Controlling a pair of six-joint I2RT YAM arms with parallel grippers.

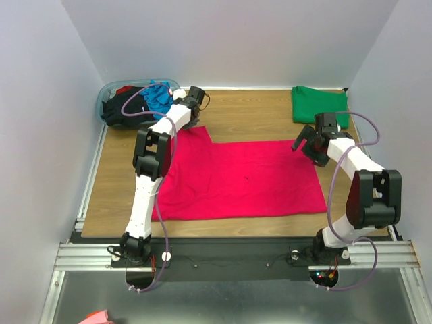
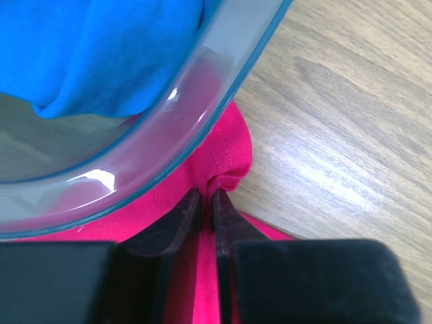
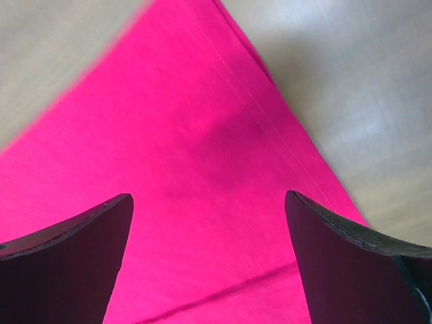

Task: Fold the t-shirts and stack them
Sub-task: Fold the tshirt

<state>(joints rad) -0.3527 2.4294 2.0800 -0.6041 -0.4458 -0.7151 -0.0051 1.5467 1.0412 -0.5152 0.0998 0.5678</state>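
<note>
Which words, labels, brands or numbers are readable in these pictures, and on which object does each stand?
None can be read. The magenta-red t-shirt, the green t-shirt, the plastic tub, the left arm and the right arm show no print, and no neck label is in view.

The red shirt (image 1: 243, 179) is matt, soft cloth with a stitched hem, and so is the green shirt (image 1: 318, 104) at two o'clock. The tub (image 2: 101, 185) is glossy translucent plastic. The table (image 1: 256, 115) is smooth, pale-grained wood.
</note>
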